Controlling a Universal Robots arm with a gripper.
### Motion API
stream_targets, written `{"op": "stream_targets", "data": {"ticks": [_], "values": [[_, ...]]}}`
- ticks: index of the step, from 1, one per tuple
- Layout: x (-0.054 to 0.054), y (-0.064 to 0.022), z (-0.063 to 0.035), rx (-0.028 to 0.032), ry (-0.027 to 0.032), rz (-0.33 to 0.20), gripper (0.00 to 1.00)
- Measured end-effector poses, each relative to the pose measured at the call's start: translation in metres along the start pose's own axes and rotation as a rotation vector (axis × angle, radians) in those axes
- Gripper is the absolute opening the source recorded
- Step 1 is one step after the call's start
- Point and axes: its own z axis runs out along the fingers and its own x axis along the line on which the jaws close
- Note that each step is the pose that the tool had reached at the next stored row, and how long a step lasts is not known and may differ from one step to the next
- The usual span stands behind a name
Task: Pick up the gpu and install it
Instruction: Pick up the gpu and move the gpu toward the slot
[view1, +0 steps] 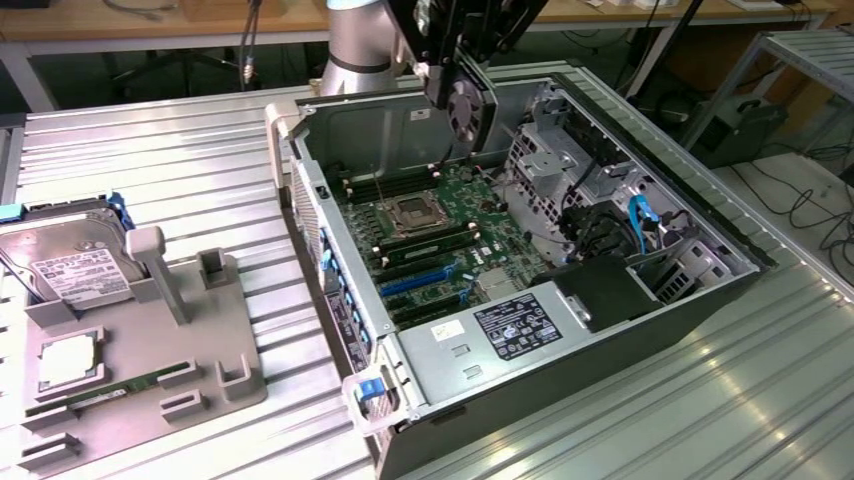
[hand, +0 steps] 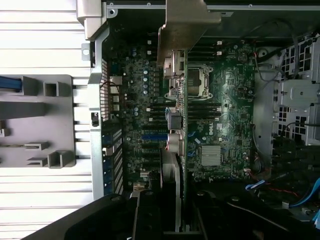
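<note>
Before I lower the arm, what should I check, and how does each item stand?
1. gpu held in the gripper: ok.
2. gpu hanging above the motherboard, not touching it: ok.
3. Computer case side open, board exposed: ok.
4. Card edge lined up with a blue slot: cannot tell.
5. Blue cables apart from the card: ok.
</note>
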Motion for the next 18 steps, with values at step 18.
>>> {"op": "stream_targets", "data": {"ticks": [18], "values": [[-0.016, 0.0001, 0.0005, 0.0000, 0.0000, 0.000, 0.28]]}}
